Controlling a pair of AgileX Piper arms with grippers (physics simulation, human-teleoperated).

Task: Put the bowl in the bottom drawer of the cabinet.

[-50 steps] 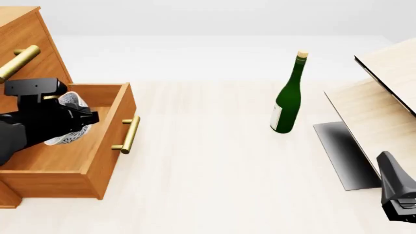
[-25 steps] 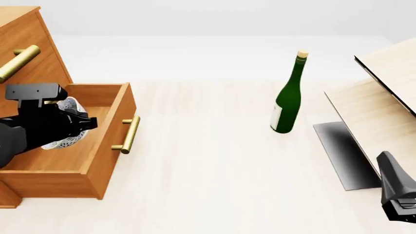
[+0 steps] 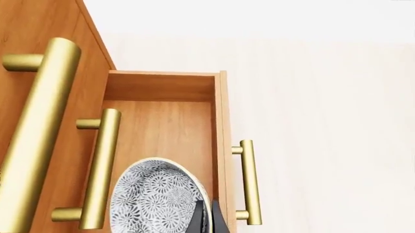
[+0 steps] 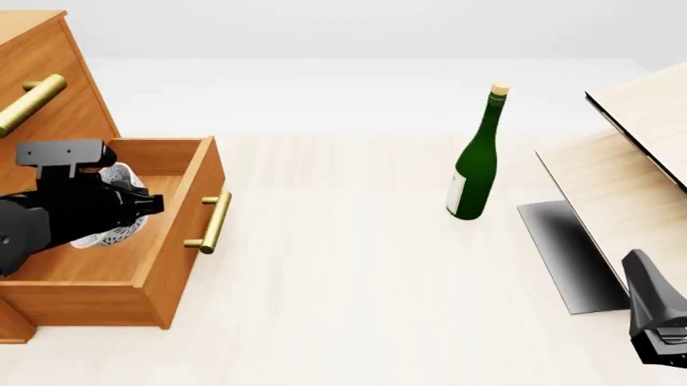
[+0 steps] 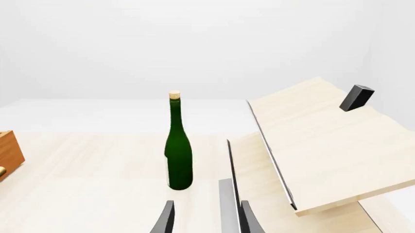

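- The left gripper (image 4: 127, 203) sits down inside the pulled-out bottom drawer (image 4: 177, 241), at the counter's (image 4: 355, 281) left edge, with its fingers clamped on the bowl (image 4: 108, 233).
- In the left wrist view the bowl (image 3: 159, 199) is tilted up on its side, so you look straight into its grey-blue floral speckle, and one dark finger (image 3: 199, 221) is pressed against its rim.
- So the bowl is inside the drawer box, over the wooden floor; can't tell if it's touching the floor or not.
- The drawer's brass bar handle (image 4: 215, 223) faces the middle of the counter, and the cabinet (image 4: 43, 72) rises behind it at the far left corner with another brass handle (image 4: 30, 100) on an upper front.
- The right gripper (image 5: 204, 216) hangs low by the near right corner, fingers apart and empty.
- A green wine bottle (image 4: 475, 157) with a cork stands upright toward the far edge, right of center. It has a pale label (image 4: 458, 193), but it's too small to read any writing or brand.
- Pale slanted wooden boards (image 4: 633, 177) with a dark panel take up the right edge.
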